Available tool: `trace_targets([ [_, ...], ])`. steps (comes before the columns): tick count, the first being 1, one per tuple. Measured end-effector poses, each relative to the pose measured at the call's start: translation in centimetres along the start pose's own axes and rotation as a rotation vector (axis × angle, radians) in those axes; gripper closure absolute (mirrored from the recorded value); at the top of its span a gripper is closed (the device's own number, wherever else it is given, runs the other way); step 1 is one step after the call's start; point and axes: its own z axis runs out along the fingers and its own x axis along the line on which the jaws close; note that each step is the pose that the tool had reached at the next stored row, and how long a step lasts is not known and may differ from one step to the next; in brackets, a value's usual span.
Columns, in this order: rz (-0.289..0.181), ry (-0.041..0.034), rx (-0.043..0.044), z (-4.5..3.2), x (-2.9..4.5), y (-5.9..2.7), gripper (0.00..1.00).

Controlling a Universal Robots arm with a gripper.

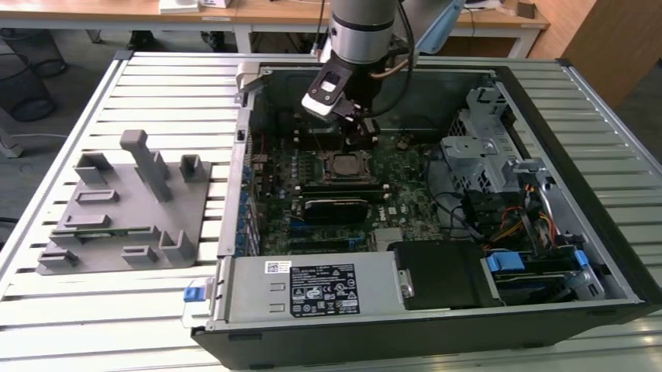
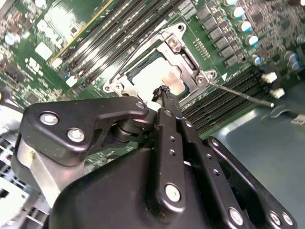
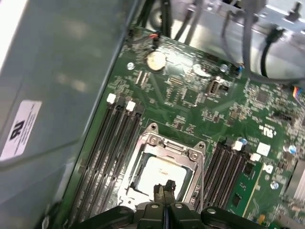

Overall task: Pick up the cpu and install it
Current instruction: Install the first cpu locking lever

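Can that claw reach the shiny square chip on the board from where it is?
Probably yes. The gripper hangs just above the cpu, with nothing between them, and the metal frame around the cpu leaves its silver top bare.

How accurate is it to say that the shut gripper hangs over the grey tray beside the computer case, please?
Not quite. The shut gripper hangs over the chip in the socket inside the computer case, not over the grey tray beside it. The exterior view shows this.
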Motion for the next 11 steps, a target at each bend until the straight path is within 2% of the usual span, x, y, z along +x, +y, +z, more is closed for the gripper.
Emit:
trace_targets([
  [11,-0.199,-0.0017,-0.0042,0.13,0.00,0.00,0.89],
])
